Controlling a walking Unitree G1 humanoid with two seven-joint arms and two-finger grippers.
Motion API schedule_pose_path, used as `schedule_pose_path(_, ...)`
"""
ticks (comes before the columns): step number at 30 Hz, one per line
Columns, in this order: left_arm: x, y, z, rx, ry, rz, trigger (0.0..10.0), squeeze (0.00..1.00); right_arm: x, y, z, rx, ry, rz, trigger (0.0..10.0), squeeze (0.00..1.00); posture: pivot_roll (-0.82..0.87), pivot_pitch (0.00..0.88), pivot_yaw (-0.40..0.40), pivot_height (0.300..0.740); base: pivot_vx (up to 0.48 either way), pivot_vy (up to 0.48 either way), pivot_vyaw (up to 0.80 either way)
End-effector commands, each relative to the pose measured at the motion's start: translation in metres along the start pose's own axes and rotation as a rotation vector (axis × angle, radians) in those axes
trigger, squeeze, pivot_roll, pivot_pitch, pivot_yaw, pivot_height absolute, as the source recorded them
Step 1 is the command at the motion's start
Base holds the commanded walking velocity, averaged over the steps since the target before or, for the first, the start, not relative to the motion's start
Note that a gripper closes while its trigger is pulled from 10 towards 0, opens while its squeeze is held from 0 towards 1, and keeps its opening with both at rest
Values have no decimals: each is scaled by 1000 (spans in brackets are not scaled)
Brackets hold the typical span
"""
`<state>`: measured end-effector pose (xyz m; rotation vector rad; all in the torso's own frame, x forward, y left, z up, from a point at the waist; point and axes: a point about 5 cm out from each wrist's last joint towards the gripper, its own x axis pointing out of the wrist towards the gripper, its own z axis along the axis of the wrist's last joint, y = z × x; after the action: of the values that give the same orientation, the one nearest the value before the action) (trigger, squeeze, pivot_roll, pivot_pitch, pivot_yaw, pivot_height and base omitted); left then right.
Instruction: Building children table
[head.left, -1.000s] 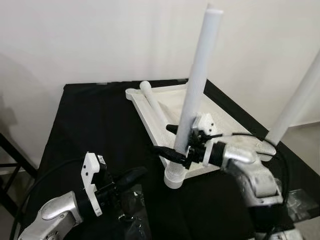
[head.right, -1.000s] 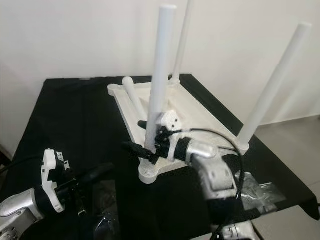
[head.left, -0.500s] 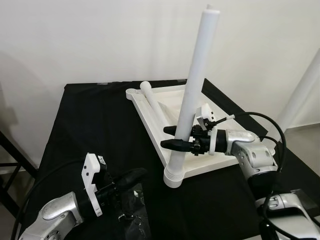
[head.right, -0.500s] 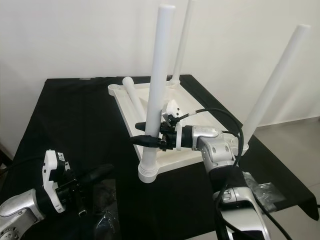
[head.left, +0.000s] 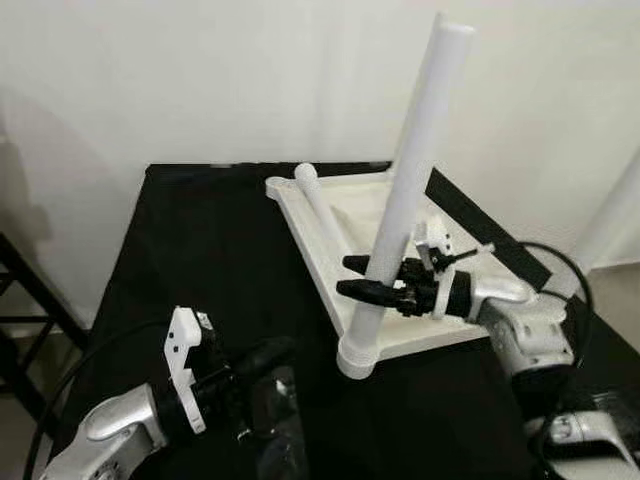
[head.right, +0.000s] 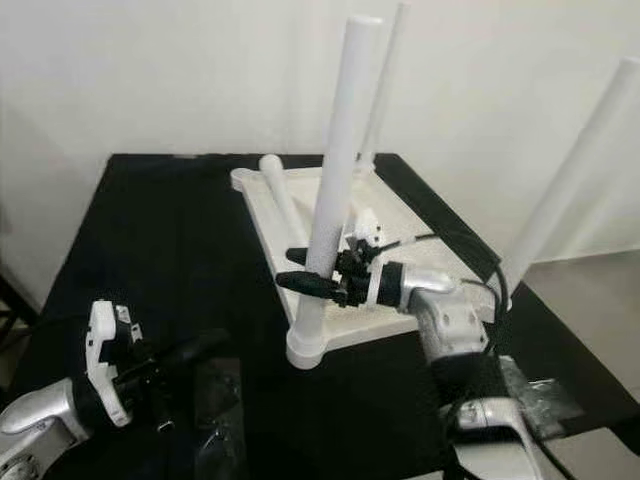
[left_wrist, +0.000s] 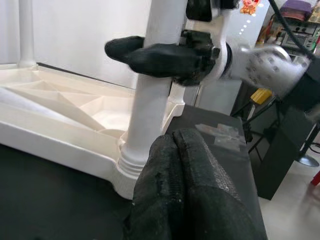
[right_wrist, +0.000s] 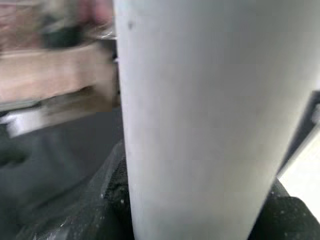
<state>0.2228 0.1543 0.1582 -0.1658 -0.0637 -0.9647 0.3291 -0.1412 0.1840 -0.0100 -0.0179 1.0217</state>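
Nearest the camera, the left end effector (head.left: 262, 358) hovers well above the black table (head.left: 190, 260), its two black fingers (left_wrist: 192, 190) pressed together with nothing between them, pointing toward the near corner of the upturned white tabletop (head.left: 350, 215). Clear plastic bags (head.left: 275, 445) lie on the table just beside it. Farther in, a white leg (head.left: 400, 210) stands upright in the socket (head.left: 358, 355) at that near corner. The right end effector (head.left: 368, 277) reaches in from the right, its fingers spread around the lower part of this leg, one on each side and close against it. Beyond, a loose leg (head.left: 320, 205) lies on the tabletop, and two more legs (head.right: 570, 190) stand at the right-hand corners.
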Motion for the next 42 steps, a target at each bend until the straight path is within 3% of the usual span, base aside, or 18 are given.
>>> schedule_pose_path(1, -3, -1, 1, 3, 5, -12, 10000, 0, 8, 39, -59, 90, 210, -479, 0, 0, 70, 0, -97, 740, 0, 0, 0)
schedule_pose_path(2, -5, -1, 2, 2, 7, -12, 10000, 0, 12, 59, -62, 52, 227, -497, 0, 0, 70, 0, -90, 740, 0, 0, 0)
schedule_pose_path(4, -5, -1, 2, 2, 7, -12, 10000, 0, 12, 59, -62, 52, 227, -497, 0, 0, 70, 0, -90, 740, 0, 0, 0)
schedule_pose_path(7, -4, -1, 2, -9, 5, -23, 10000, 0, 8, 54, -72, 195, 230, -510, 0, 0, 75, 0, -103, 740, 0, 0, 0)
schedule_pose_path(11, -5, -1, 2, -5, 2, -17, 10000, 0, 9, 56, -73, 168, 265, -496, 0, 0, 74, 0, -104, 740, 0, 0, 0)
schedule_pose_path(12, -6, -1, 3, 0, -2, -8, 10000, 0, 10, 57, -73, 139, 280, -506, 2706, 0, 77, 0, -102, 740, 0, 0, 0)
schedule_pose_path(15, -6, 0, 3, 3, -8, -1, 10000, 0, 9, 59, -72, 118, 291, -526, 4392, 0, 77, 0, -102, 740, 0, 0, 0)
schedule_pose_path(16, -6, 0, 3, 4, -8, 0, 10000, 0, 9, 62, -70, 140, 291, -558, 10000, 0, 77, 0, -102, 740, 0, 0, 0)
schedule_pose_path(17, -6, 0, 3, 2, -6, -6, 10000, 0, 8, 63, -66, 155, 280, -569, 10000, 1000, 76, 0, -100, 740, 0, 0, 0)
schedule_pose_path(21, -4, 0, 3, -1, -5, -14, 10000, 0, 12, 58, -49, 172, 196, -499, 10000, 1000, 74, 0, -98, 740, 0, 0, 0)
schedule_pose_path(23, -2, 1, 3, -3, -7, -16, 10000, 0, 17, 52, -27, 128, 85, -332, 10000, 1000, 72, 0, -93, 740, 0, 0, 0)
schedule_pose_path(24, -2, 1, 3, -3, -9, -16, 10000, 0, 18, 50, -17, 77, 55, -231, 10000, 765, 72, 0, -91, 740, 0, 0, 0)
schedule_pose_path(25, -2, 1, 3, -3, -9, -16, 10000, 0, 18, 50, -17, 77, 55, -231, 10000, 765, 72, 0, -91, 740, 0, 0, 0)
schedule_pose_path(26, -1, 1, 3, -3, -10, -16, 10000, 0, 16, 48, -11, 19, 52, -122, 10000, 0, 74, 0, -93, 740, 0, 0, 0)
schedule_pose_path(32, 1, 1, 2, -3, -13, -17, 10000, 0, 8, 23, -3, -115, 135, 75, 10000, 0, 86, 0, -101, 740, 0, 0, 0)
schedule_pose_path(40, 2, 1, 1, -1, -9, -16, 10000, 0, 10, -16, 7, -150, 137, -23, 10000, 0, 98, 0, -101, 740, 0, 0, 0)
schedule_pose_path(41, 2, 1, 1, -1, -8, -16, 10000, 0, 11, -22, 8, -148, 133, -36, 3922, 0, 102, 0, -102, 740, 0, 0, 0)
schedule_pose_path(42, 2, 1, 1, -1, -8, -16, 10000, 0, 11, -22, 8, -148, 133, -36, 3922, 0, 102, 0, -102, 740, 0, 0, 0)
